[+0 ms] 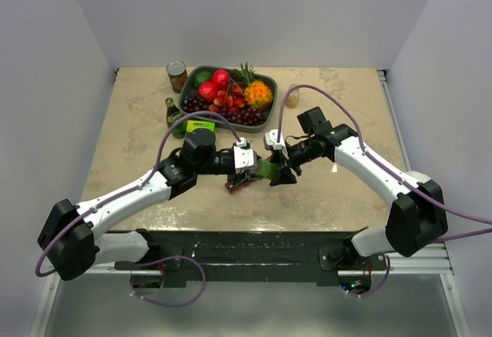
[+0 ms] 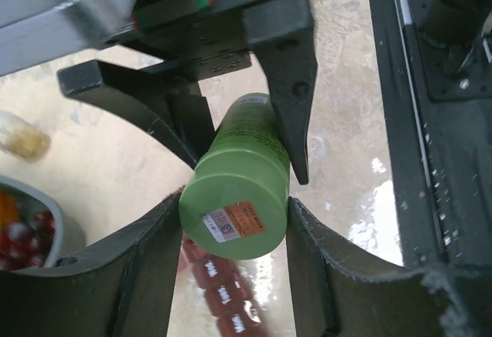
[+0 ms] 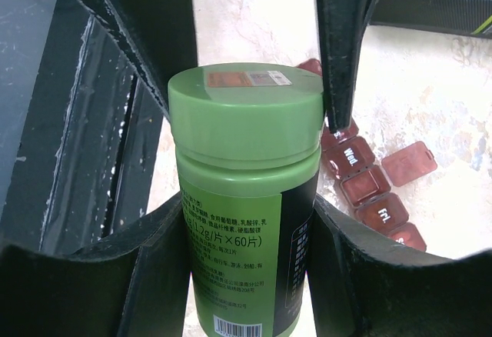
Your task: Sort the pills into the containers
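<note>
A green pill bottle [image 1: 267, 169] is held between both grippers above the table's front middle. My left gripper [image 2: 236, 202] is shut on its cap end, which carries an orange sticker [image 2: 234, 220]. My right gripper [image 3: 247, 202] is shut on the labelled body [image 3: 238, 252]; its fingers [image 2: 296, 83] show in the left wrist view. The cap [image 3: 246, 114] looks seated on the bottle. The dark red pill organiser [image 3: 369, 187] lies on the table just under the bottle, with one lid [image 3: 410, 161] flipped open. It also shows in the top view [image 1: 238, 185] and, blurred, in the left wrist view [image 2: 223, 295].
A dark fruit tray [image 1: 265, 114] stands at the back middle. A tin can [image 1: 177, 74], a small green bottle [image 1: 174, 115] and a black-and-green box [image 1: 200, 129] are to its left, a small jar [image 1: 292, 97] to its right. The table's front edge [image 1: 254, 229] is close.
</note>
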`<state>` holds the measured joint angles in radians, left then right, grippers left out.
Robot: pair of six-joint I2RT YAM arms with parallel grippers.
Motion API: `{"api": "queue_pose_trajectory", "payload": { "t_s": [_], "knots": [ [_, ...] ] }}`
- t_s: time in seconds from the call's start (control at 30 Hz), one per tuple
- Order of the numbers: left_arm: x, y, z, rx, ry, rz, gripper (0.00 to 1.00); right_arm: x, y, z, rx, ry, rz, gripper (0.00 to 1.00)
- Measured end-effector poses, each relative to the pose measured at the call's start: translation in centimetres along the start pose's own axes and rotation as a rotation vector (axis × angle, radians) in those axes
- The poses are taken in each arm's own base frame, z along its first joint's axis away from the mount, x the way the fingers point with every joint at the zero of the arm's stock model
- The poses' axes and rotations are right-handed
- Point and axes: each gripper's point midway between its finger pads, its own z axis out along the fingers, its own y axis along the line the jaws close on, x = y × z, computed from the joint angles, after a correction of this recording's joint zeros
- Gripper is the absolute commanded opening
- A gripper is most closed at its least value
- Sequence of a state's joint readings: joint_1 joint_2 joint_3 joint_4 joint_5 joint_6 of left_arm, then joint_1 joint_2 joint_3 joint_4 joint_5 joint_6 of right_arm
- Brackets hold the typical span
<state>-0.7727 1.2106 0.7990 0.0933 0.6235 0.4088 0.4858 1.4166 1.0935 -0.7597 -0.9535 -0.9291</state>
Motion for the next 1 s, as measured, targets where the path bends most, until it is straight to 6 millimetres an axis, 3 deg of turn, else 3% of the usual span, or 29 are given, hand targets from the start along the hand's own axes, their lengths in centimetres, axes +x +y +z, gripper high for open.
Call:
{"api": "queue_pose_trajectory", "payload": {
  "t_s": [0.2, 0.4, 0.47, 0.5, 0.57, 0.6, 0.7, 0.9, 1.0],
  "knots": [
    [0.1, 0.6, -0.2, -0.106, 0.049, -0.362, 0.0, -0.2, -0.7, 0.0, 0.033, 0.001, 0.008, 0.0],
    [0.5, 0.5, 0.1, -0.211, 0.063, -0.918, 0.0, 0.1, -1.0, 0.0, 0.058, 0.015, 0.061, 0.0],
    [0.9, 0.3, 0.4, -0.239, 0.073, -1.108, 0.14, 0.6, -0.9, 0.0, 0.065, 0.032, 0.085, 0.0],
    [1.1, 0.2, 0.5, -0.252, 0.076, -1.195, 0.25, 0.8, -0.9, 0.0, 0.067, 0.039, 0.094, 0.0],
    [1.1, 0.0, 0.6, -0.273, 0.076, -1.337, 0.36, 1.0, -0.6, 0.0, 0.063, 0.047, 0.112, 0.0],
    [1.0, 0.0, 0.6, -0.279, 0.073, -1.379, 0.49, 1.0, -0.6, 0.0, 0.062, 0.047, 0.117, 0.0],
    [0.9, 0.2, 0.5, -0.293, 0.064, -1.473, 0.73, 0.8, -0.5, -0.2, 0.067, 0.044, 0.117, 0.0],
    [-1.6, 1.1, -0.8, -0.232, -0.017, -1.501, 0.96, -0.1, -1.2, -0.2, 0.087, 0.014, 0.067, 0.0],
    [-2.4, 1.3, -1.9, -0.188, -0.062, -1.468, 0.99, -0.6, -1.5, -0.2, 0.093, -0.004, 0.042, 0.0]
  ]
}}
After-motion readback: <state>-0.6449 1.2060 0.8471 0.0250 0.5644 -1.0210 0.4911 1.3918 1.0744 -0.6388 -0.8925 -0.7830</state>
